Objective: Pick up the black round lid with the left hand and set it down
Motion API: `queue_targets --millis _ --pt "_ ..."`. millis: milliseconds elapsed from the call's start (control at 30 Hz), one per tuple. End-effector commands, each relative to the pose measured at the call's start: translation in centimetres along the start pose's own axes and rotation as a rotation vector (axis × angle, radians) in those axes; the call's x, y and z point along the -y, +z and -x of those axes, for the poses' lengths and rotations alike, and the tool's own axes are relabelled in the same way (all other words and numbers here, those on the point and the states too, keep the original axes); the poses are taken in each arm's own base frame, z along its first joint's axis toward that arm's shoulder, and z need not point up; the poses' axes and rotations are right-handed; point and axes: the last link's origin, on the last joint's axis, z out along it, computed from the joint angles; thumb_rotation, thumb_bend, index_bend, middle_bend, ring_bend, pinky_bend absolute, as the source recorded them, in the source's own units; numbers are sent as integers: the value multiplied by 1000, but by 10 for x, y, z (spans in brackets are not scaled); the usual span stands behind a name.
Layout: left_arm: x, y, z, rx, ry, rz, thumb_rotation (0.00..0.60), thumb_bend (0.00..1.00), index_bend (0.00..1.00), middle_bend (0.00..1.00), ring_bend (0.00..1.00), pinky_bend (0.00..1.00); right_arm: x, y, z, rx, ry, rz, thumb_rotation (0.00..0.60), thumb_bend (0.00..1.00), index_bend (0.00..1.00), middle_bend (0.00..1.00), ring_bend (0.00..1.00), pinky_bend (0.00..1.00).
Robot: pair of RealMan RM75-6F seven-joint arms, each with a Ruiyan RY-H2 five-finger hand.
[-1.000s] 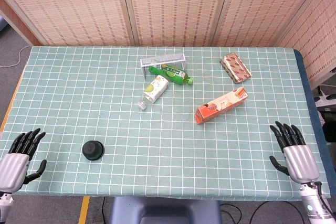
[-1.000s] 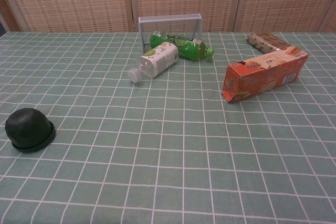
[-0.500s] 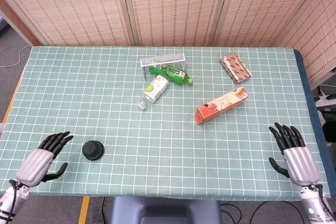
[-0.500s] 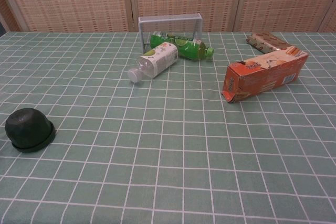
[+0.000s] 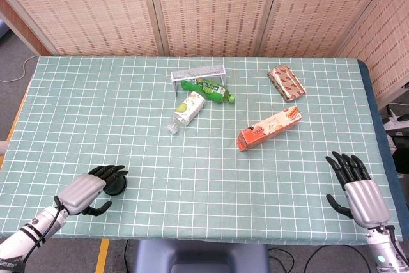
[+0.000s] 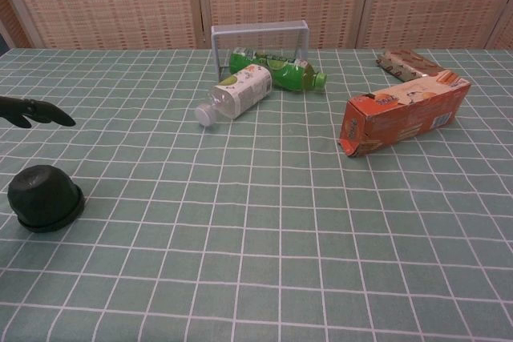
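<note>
The black round lid (image 6: 45,197) sits on the green checked cloth at the near left; in the head view the lid (image 5: 117,187) is partly covered by my left hand (image 5: 88,190). That hand hovers above the lid with fingers spread and holds nothing; the chest view shows only its fingertips (image 6: 32,111) at the left edge, well above the lid. My right hand (image 5: 358,187) is open, fingers apart, near the table's front right corner, far from the lid.
A green bottle (image 5: 209,89) and a white bottle (image 5: 187,109) lie beside a small grey rack (image 5: 199,72) at the back centre. An orange carton (image 5: 269,128) lies right of centre, with a patterned packet (image 5: 286,82) behind it.
My left hand has moved right from the table's front left corner to above the lid, and its fingertips have entered the chest view. The lid and right hand stayed put.
</note>
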Motion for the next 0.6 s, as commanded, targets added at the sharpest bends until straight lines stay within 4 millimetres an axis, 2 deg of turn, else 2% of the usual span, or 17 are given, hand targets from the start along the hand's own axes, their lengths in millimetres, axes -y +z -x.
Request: queue_targets --millis 33,133,267,600 --pt "-10 25 -4 7 41 -14 600 450 0 0 0 110 0 -1 -2 -5 10 -2 600 229 0 0 0 0" --pt "-8 33 -2 -1 97 -45 600 454 0 0 0 109 -1 -2 -3 -4 14 -4 600 229 0 0 0 0" --pt "-6 42 7 93 153 -84 600 458 0 0 0 115 -1 -1 -5 -15 27 -13 600 229 0 0 0 0" --pt "-10 61 11 202 190 -139 600 440 0 0 0 123 0 -2 -5 0 49 -21 600 229 0 0 0 0"
